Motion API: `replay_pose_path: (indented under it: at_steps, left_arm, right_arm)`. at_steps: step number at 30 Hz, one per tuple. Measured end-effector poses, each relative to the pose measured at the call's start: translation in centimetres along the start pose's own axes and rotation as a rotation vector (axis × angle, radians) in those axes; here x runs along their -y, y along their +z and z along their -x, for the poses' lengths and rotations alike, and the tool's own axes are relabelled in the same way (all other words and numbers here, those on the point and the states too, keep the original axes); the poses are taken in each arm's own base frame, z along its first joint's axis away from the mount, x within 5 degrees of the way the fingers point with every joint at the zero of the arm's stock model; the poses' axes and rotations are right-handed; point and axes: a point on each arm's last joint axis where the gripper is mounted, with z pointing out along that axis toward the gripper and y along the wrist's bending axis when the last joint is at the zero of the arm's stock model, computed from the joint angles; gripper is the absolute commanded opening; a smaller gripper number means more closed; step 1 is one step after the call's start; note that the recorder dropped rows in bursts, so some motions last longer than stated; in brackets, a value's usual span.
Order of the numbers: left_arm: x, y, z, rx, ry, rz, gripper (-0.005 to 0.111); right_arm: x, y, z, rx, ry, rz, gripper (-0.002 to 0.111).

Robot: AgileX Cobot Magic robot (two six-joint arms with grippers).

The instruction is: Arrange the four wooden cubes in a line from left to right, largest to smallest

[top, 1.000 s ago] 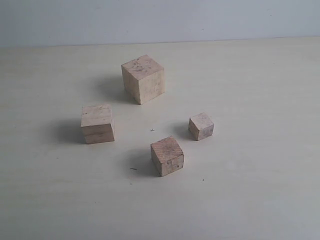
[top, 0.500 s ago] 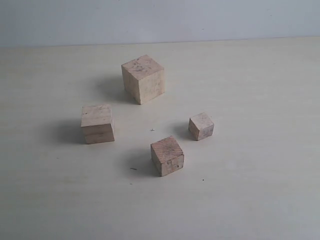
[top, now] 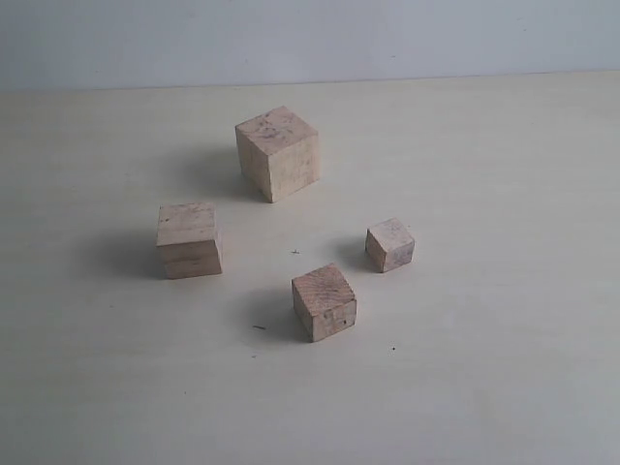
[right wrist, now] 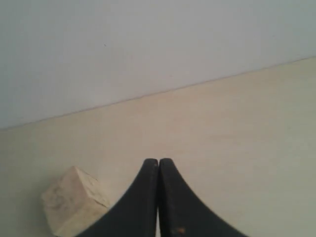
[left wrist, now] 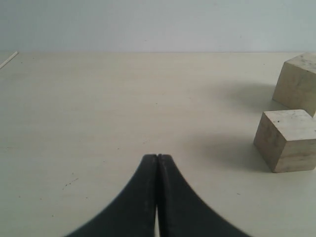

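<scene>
Four pale wooden cubes stand apart on the table in the exterior view: the largest (top: 278,152) at the back, a second (top: 189,239) at the left, a third (top: 325,301) nearest the front, and the smallest (top: 390,243) at the right. Neither arm shows in that view. In the left wrist view my left gripper (left wrist: 157,157) is shut and empty, with two cubes off to one side: one close (left wrist: 287,140), the other farther back (left wrist: 298,83). My right gripper (right wrist: 158,161) is also shut and empty, with one cube (right wrist: 73,200) beside its fingers, apart from them.
The cream tabletop (top: 504,174) runs back to a pale wall (top: 310,39). A thin pale stick (left wrist: 8,60) lies at the far edge in the left wrist view.
</scene>
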Motion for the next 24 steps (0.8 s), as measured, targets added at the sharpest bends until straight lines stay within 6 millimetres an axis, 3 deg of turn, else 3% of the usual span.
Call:
replay_pose_path:
  at_steps: [6, 13, 16, 20, 24]
  left_arm:
    - [0.0, 0.0, 0.0, 0.000, 0.000, 0.000, 0.000]
    - [0.0, 0.0, 0.0, 0.000, 0.000, 0.000, 0.000]
    - [0.0, 0.0, 0.0, 0.000, 0.000, 0.000, 0.000]
    - [0.0, 0.0, 0.0, 0.000, 0.000, 0.000, 0.000]
    - [0.0, 0.0, 0.0, 0.000, 0.000, 0.000, 0.000]
  right_arm:
    - [-1.1, 2.0, 2.5, 0.034, 0.081, 0.060, 0.000]
    - [-1.6, 3.1, 2.8, 0.061, 0.064, 0.104, 0.000]
    - [-2.6, 4.6, 1.6, 0.001, -0.042, 0.155, 0.000]
    - [-5.1, 7.1, -1.5, -0.130, -0.210, 0.235, 0.001]
    - [-7.2, 9.6, -4.2, -0.238, -0.388, 0.258, 0.010]
